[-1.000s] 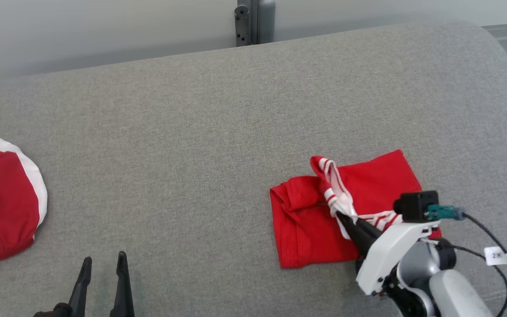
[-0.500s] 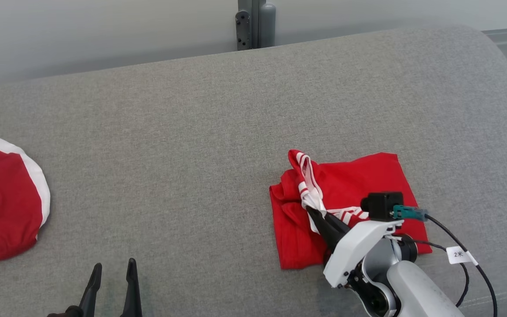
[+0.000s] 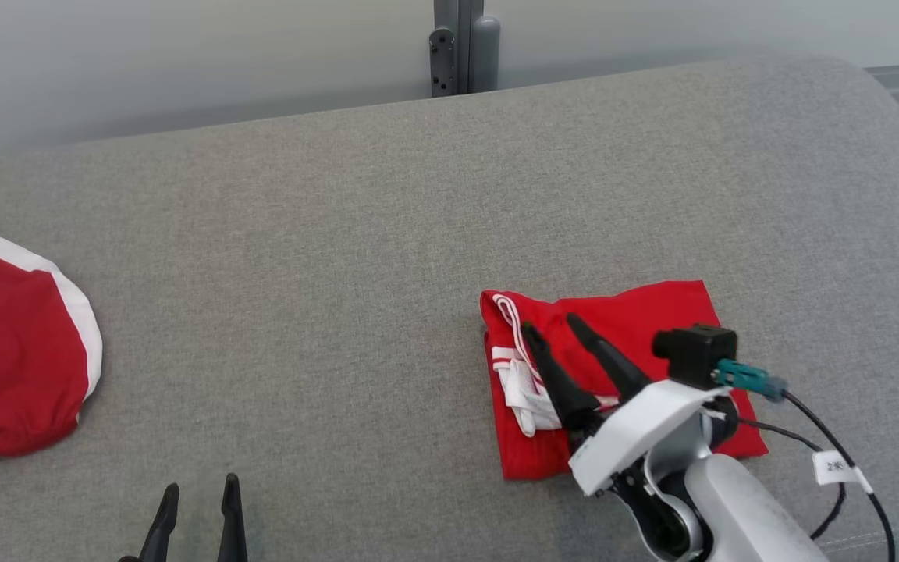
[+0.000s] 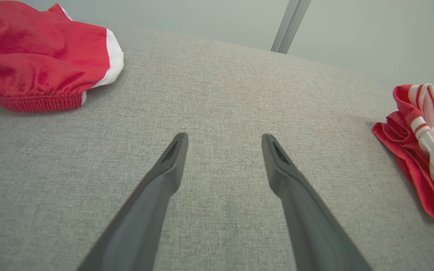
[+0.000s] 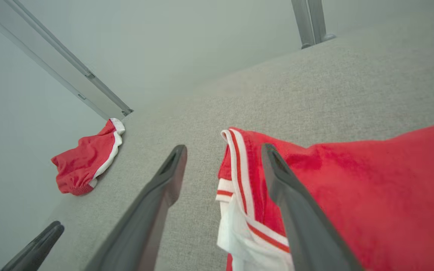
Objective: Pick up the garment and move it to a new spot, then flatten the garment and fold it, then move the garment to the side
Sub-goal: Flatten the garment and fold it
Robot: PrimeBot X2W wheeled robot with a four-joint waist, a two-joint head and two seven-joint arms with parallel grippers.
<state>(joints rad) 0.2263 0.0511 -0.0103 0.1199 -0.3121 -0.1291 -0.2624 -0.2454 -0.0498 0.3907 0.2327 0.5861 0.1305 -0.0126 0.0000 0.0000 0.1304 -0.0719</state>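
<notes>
Your left gripper (image 3: 200, 484) and right gripper (image 3: 549, 324) both stand with jaws apart, empty. The right one hangs over the striped trim (image 3: 516, 375) of the folded garment (image 3: 644, 320) on the grey surface (image 3: 340, 234). Withdrawing low could snag that trim and undo the fold.

Right gripper (image 5: 223, 148) at lower centre, dark fingers spread wide apart and astride the white-striped edge of the folded red garment (image 5: 371, 188) lying on the grey cushion (image 5: 315, 82) at right; second red garment (image 5: 85, 162) at middle left; grey post (image 5: 311, 22) at top.
</notes>
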